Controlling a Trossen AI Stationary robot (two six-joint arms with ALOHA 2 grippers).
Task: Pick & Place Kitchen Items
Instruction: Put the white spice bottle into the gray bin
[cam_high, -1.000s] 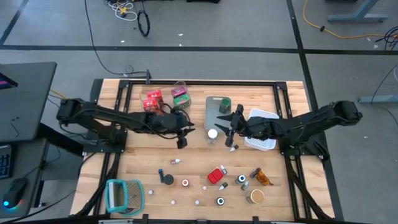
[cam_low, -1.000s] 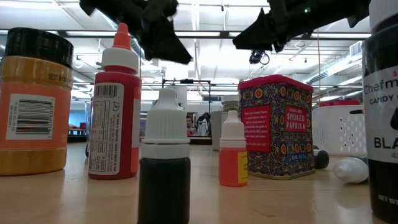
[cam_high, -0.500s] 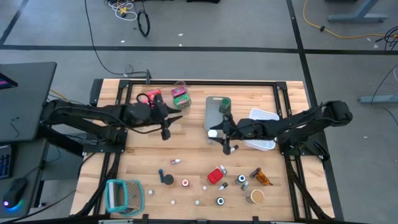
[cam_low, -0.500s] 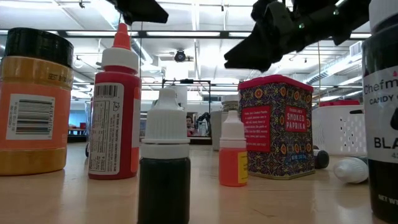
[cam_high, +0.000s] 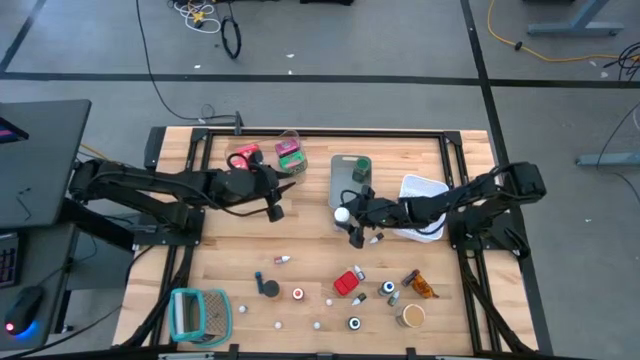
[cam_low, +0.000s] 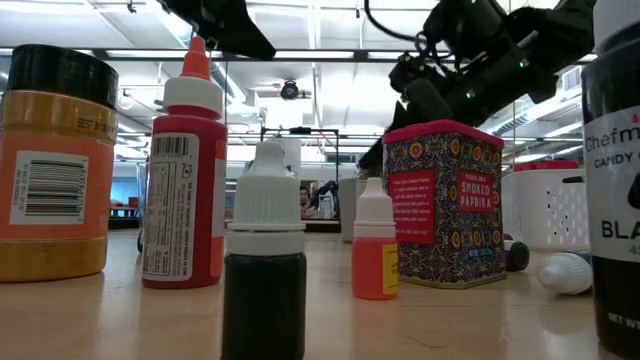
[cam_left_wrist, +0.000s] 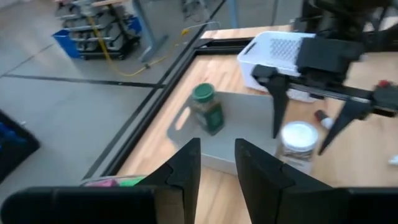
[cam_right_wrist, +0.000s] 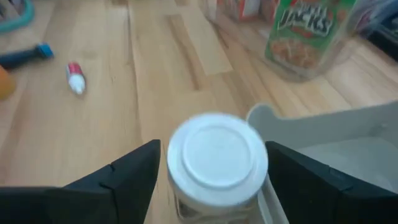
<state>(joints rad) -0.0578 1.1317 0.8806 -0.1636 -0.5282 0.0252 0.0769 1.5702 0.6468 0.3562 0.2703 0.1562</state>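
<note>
A clear jar with a white lid (cam_high: 342, 213) (cam_right_wrist: 216, 158) stands upright on the wood table by the near edge of the grey bin (cam_high: 343, 188). My right gripper (cam_high: 352, 228) (cam_right_wrist: 213, 149) is open wide, one finger on each side of the jar's lid without touching it. My left gripper (cam_high: 272, 209) (cam_left_wrist: 217, 177) hangs above the table near the clear bin (cam_high: 291, 140). Its fingers stand a narrow gap apart with nothing between them. Several small bottles, jars and a red tin (cam_high: 347, 283) stand near the front edge.
A green-capped jar (cam_high: 361, 168) stands in the grey bin. A green packet (cam_high: 291, 156) sits in the clear bin, with red packets (cam_high: 245, 157) beside it. A white bin (cam_high: 424, 189) is behind my right gripper. A teal-and-white holder (cam_high: 200, 313) lies at the near left.
My right gripper has come down and toward the table's left, onto the white-lidded jar, and has opened wider. My left gripper has risen and drawn back toward the table's far left, away from the jar.
</note>
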